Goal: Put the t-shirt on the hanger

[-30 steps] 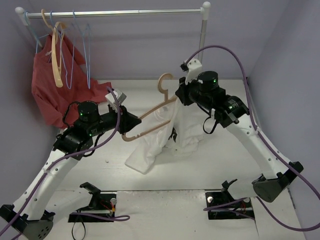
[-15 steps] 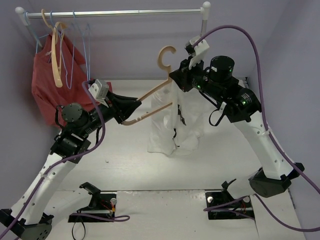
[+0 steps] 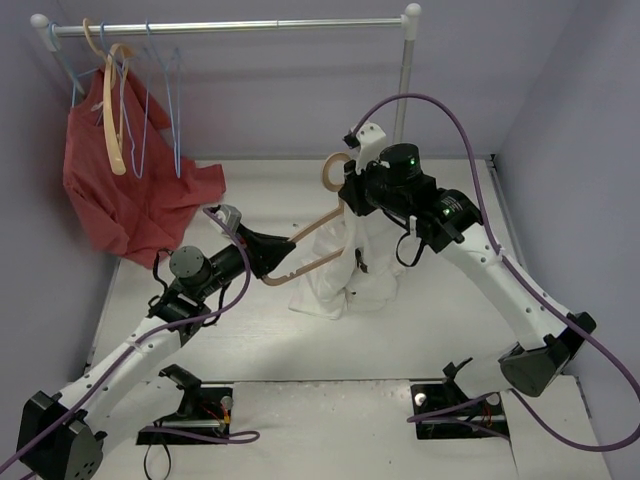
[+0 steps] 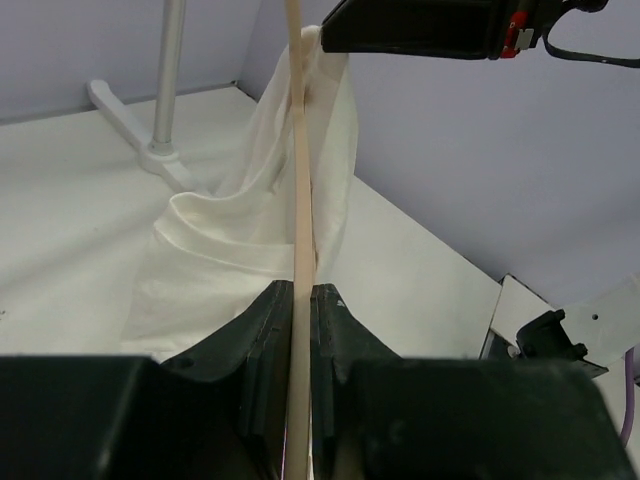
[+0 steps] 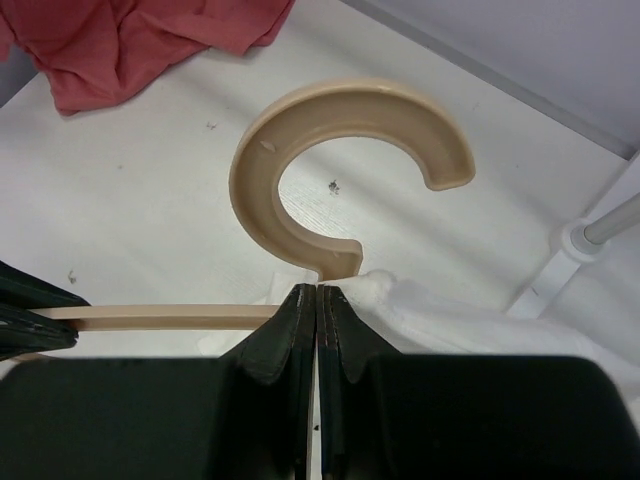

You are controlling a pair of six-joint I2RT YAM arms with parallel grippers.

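Aloft: tan wooden hanger [image 3: 312, 226], broad curved arms, rounded hook.
Draped: creased white cloth t-shirt [image 3: 372, 268].
Left gripper [image 3: 272, 252]: jaws clamp hanger arm.
Right gripper [image 3: 352, 196]: jaws pinch hook's base.

A white rack [image 3: 230, 26] spans the back of the table [image 3: 250, 340]. At the rack's left end hang a cream hanger [image 3: 110, 115], thin blue hangers [image 3: 177, 120] and a red garment [image 3: 120, 200], its lower edge spread on the table below.

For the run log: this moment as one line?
left gripper: shut on hanger end | right gripper: shut on hanger neck | t-shirt: partly on
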